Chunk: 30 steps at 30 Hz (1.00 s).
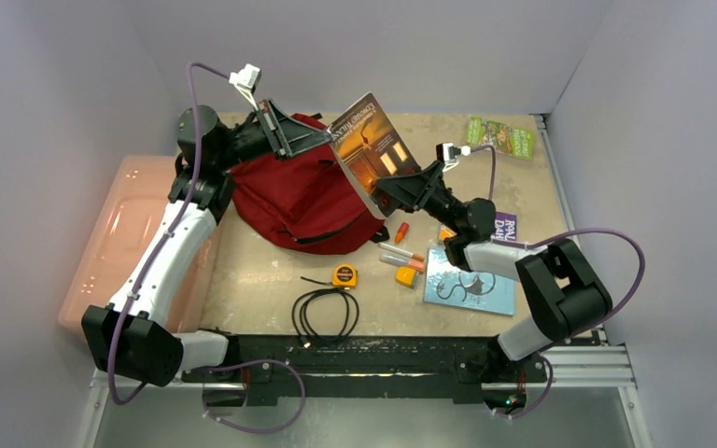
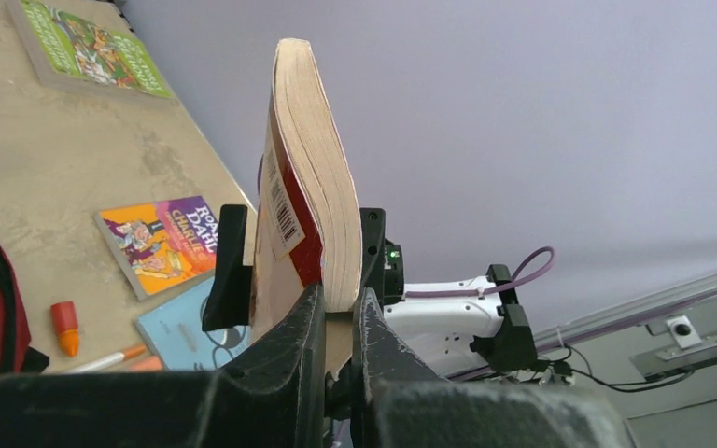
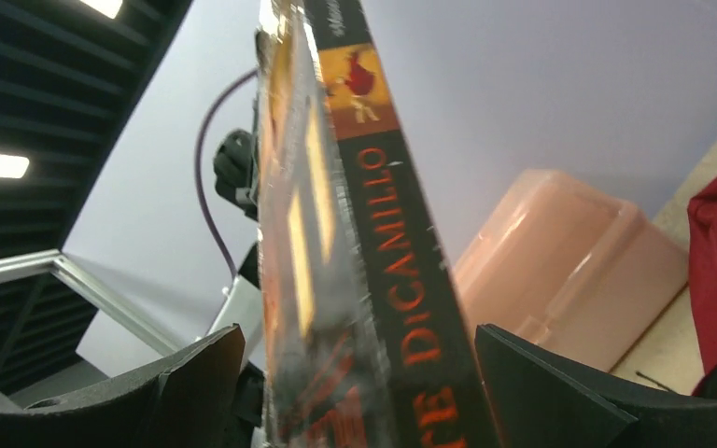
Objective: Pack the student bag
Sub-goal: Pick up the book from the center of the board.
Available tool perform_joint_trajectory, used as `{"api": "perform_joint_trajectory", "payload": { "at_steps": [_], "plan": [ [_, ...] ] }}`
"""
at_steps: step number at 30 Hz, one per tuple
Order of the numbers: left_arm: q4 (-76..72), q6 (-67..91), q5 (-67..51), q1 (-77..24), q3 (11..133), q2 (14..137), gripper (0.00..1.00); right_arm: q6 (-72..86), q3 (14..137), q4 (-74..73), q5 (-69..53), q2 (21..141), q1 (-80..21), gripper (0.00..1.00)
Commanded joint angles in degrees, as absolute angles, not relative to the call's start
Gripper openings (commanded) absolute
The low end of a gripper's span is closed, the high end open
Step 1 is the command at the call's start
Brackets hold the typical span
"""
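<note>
Two grippers meet at one paperback (image 1: 373, 149), which is held tilted in the air above the right edge of the student bag (image 1: 289, 196). I record the bag lying slumped on the table (image 1: 261, 280) toward the back left, just beside the pink box (image 1: 121, 233). From overhead I cannot say whether its zip stands open.

Left gripper (image 1: 322, 140): the overhead view places it at the book's left edge and shows no more. Its own wrist camera settles the matter. Both fingers (image 2: 289, 355) are clamped on the book's lower edge, with the page block and a barcode label rising above them. That camera also shows the right arm's fingers standing one on each side of the book, a detail lost overhead.

Right gripper (image 3: 359, 341): its wrist camera shows the fingers spread wide, with the spine lettered DiCamillo between them. I cannot confirm that either pad touches the covers. Behind the spine this view takes in the pink box and a strip of the red bag at the right edge.

Only the overhead view gives me the yellow tape measure (image 1: 344, 275) and the coiled black cable (image 1: 325, 313), both lying near the front of the table. The light blue book (image 1: 471, 285), purple book (image 1: 504, 227), green book (image 1: 501, 138) and orange marker (image 1: 401, 231) lie on the right half. The left wrist camera shows these four as well, seen past the paperback.
</note>
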<state>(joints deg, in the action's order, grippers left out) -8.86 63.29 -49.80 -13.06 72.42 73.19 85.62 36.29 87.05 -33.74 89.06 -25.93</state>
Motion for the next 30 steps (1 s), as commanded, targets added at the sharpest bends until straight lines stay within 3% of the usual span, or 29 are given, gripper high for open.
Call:
{"api": "perform_joint_trajectory", "payload": {
  "at_steps": [1,8,10,12,18,20,22,24,27,30],
  "plan": [
    [-20.2,70.6,-49.4,-12.7,72.1,71.2,0.00,87.0,37.4,106.1,-26.5,86.9,-26.1,0.98],
    [-24.2,73.2,-43.3,-12.7,67.1,68.2,0.00,87.6,33.3,106.0,-21.7,81.6,-26.5,0.89],
    [-27.3,75.8,-42.3,-12.7,65.4,68.3,0.00,90.0,34.2,106.0,-21.3,81.3,-26.6,0.68],
    [-30.3,77.8,-41.4,-12.7,64.1,68.4,0.00,91.7,35.0,106.0,-20.7,80.9,-26.8,0.57],
    [-34.3,79.8,-38.7,-12.8,60.7,67.7,0.00,93.9,36.2,106.0,-18.3,78.6,-27.4,0.56],
    [-34.8,79.9,-38.3,-13.1,59.6,67.5,0.00,94.4,36.7,106.0,-17.9,78.2,-27.5,0.38],
    [-33.2,78.6,-38.1,-13.2,58.3,66.6,0.00,94.4,36.9,105.6,-18.4,77.8,-27.6,0.05],
    [-23.1,73.3,-37.6,-13.1,57.9,64.9,0.00,93.9,36.5,102.8,-18.4,77.3,-27.4,0.00],
    [6.3,59.5,-29.4,-13.0,61.3,62.5,0.49,91.1,33.9,92.5,-20.0,74.6,-23.9,0.00],
    [21.4,49.5,-17.1,-13.0,61.6,60.2,0.87,84.5,32.1,73.7,-22.3,69.0,-18.9,0.00]
  ]
}}
